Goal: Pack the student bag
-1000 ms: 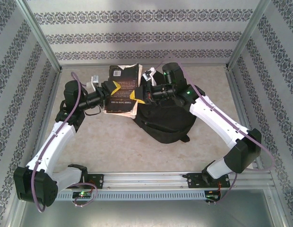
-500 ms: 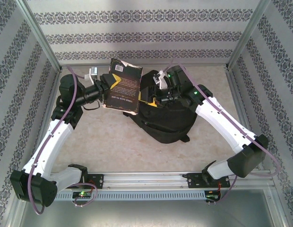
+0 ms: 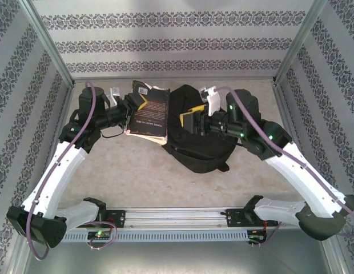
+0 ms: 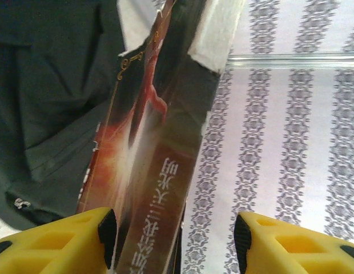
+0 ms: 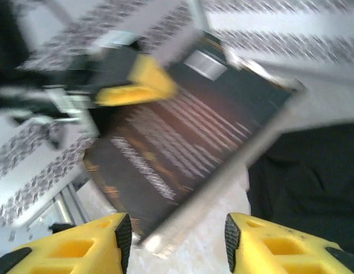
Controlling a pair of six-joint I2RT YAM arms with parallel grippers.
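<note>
Seen from the top camera, the large black soft fabric backpack [image 3: 201, 149] lies near the middle of the beige marbled table [image 3: 137, 171], rounded bulk slumped, zipper lines showing on its near side. At its 10 o'clock a dark paperback book with pale lettering on its cover [image 3: 153, 114] is tilted, its right edge meeting the bag's upper left flank.

The left gripper [image 3: 135, 109] sits at the book's 9 o'clock edge. In the left wrist view its yellow fingers [image 4: 51, 242] stand apart: the book [image 4: 160, 148], spine toward the lens, rests against the left one, while patterned wallpaper shows through the gap before the other, but the jaws are clamped on the book. The backpack [image 4: 45, 103] fills the space at 9 o'clock of the book there.

The right gripper [image 3: 189, 120] is over the bag's upper half, pointing toward 9 o'clock at the book. In the blurred right wrist view the right gripper [image 5: 177, 228] has its fingers spread with nothing between them; the book [image 5: 188, 137] lies beyond at 12 o'clock and the backpack [image 5: 314, 171] at 3 o'clock.
</note>
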